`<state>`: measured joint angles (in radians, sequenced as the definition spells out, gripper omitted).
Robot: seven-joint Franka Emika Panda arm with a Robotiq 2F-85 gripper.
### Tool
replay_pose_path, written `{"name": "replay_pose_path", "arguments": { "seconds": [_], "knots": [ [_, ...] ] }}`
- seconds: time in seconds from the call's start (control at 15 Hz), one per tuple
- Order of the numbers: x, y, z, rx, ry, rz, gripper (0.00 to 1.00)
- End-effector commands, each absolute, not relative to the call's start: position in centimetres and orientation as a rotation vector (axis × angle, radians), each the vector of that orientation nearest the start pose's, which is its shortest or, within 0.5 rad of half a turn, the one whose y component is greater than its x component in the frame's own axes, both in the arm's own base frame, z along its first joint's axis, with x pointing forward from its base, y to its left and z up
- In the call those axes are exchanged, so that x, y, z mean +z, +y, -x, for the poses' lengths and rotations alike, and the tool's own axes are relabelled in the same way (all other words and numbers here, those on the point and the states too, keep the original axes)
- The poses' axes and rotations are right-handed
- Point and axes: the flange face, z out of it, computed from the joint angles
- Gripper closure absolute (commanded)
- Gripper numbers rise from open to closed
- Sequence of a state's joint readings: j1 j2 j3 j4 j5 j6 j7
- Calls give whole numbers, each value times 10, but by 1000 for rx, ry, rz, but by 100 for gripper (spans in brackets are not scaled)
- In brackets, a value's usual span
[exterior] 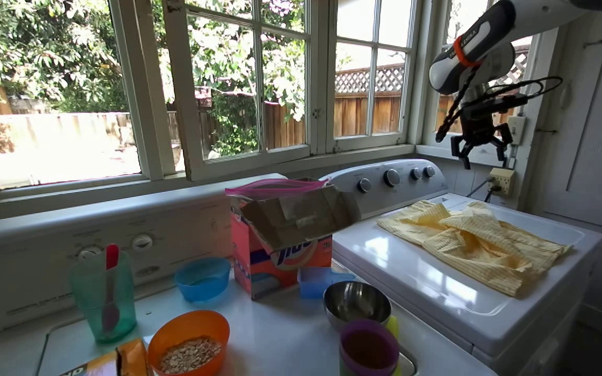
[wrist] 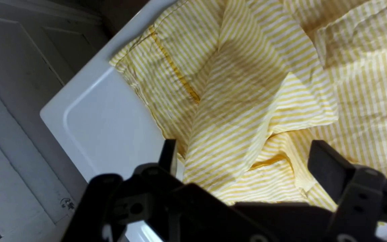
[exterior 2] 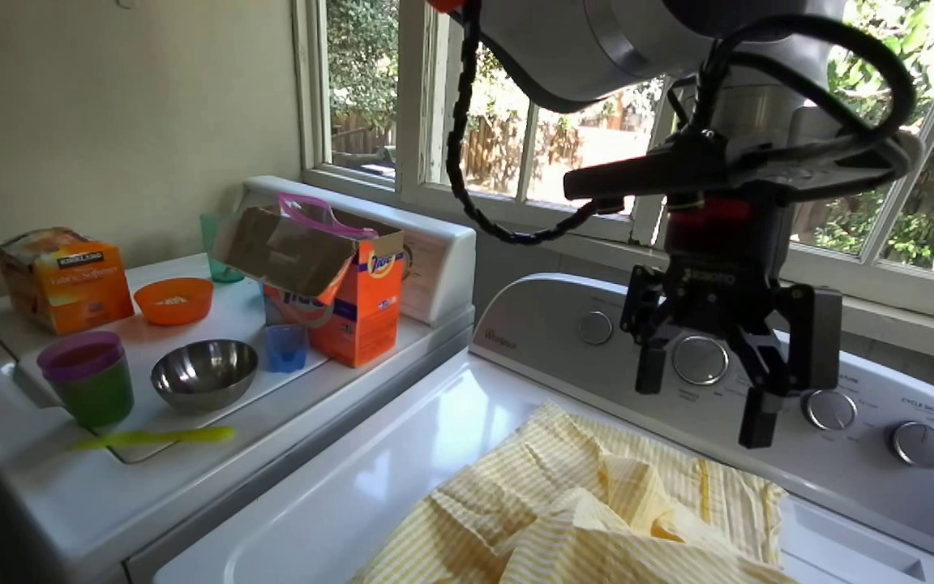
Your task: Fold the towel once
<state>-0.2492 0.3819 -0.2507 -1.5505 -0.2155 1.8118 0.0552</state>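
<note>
- The towel [exterior: 481,237], pale yellow with white stripes, is spread in loose wrinkles on top of a white appliance [exterior: 411,277], in front of a control panel [exterior: 377,196] fitted with round knobs.
- In the wrist view, part of the towel is seen turned back over the rest in soft creases; a darker yellow band [wrist: 176,69] is shown near one hem.
- The claw [exterior 2: 704,410] is held above the towel and clear of it; its jaws are spread wide, and the stripes are seen through the gap from the wrist.
- On a neighbouring white appliance [exterior: 269,339], a box marked Tide [exterior 2: 374,316] is stood upright, with its brown flap folded outward and a pink strip [exterior: 280,188] along its top.
- Near the box, a small blue container [exterior 2: 286,349], a metal bowl [exterior 2: 203,381] and a blue bowl [exterior: 203,284] are placed.
- A purple cup [exterior 2: 98,363] is nested in a green cup [exterior 2: 98,397] beside the metal bowl; a yellow utensil [exterior 2: 159,438] is laid flat near both.
- Pale flakes [exterior: 191,355] are held in an orange bowl [exterior: 218,326].
- A red spoon [exterior: 112,258] is stood in a green tumbler [exterior: 85,297].
- An orange carton [exterior 2: 90,288] is set just beside the orange bowl.
- A wooden fence [exterior: 353,112] is seen through the windows [exterior: 259,62].
</note>
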Motion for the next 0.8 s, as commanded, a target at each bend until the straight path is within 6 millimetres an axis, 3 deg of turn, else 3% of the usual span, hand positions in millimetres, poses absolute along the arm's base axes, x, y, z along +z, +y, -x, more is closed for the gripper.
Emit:
{"name": "replay_pose_path", "arguments": {
  "seconds": [0.0,0.4,0.73],
  "knots": [
    [407,-294,-583,339,755,3323,0],
    [346,-253,-597,387,687,3370,0],
    [303,-243,-601,341,766,3390,0]
  ]
}}
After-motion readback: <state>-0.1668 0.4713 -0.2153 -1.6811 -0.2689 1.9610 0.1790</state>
